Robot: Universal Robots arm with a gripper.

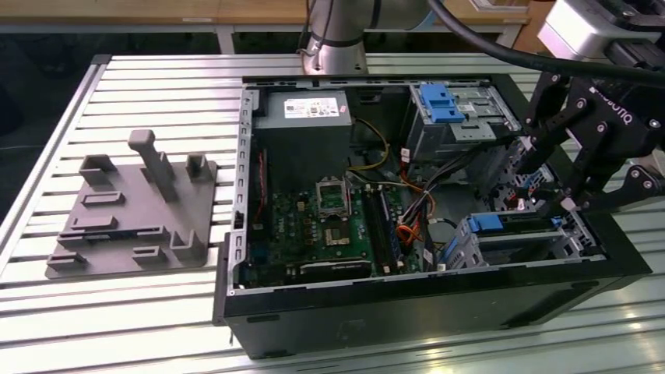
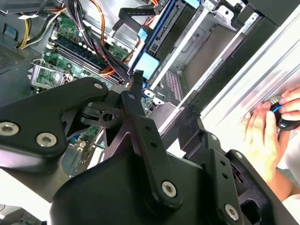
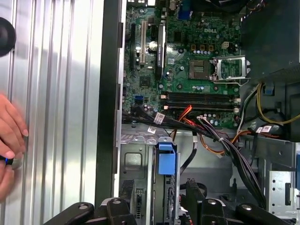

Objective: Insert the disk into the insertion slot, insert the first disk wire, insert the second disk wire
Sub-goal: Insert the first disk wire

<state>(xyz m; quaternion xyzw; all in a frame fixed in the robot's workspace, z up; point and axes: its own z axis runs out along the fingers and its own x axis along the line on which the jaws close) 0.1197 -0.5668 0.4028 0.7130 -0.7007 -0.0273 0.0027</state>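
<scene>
The disk (image 1: 484, 224) looks hard and stiff, and I think it is a bit heavy for how small it is. It would not bend, but a bump or a drop could hurt it inside. Its flat metal would be slippery, so the best place to hold it is the blue plastic frame along its two long sides, or the blue handle at its end. It looks like the disk is already in the slot (image 1: 566, 241), the low metal box with little holes in the near corner of the case (image 1: 416, 312) on the exterior view's right. Its blue handle faces the middle of the case, and I can see little of its silver body. The gripper (image 3: 159, 190) hangs just over the other end of the disk. Its fingers are apart and hold nothing, one on each side of the blue frame. The wires (image 3: 220, 140) are close by, black and orange. They look soft and bendy, so I think they are best held by their hard ends. A hand (image 2: 262, 136) rests on the table (image 1: 146, 78) beside the case.
</scene>
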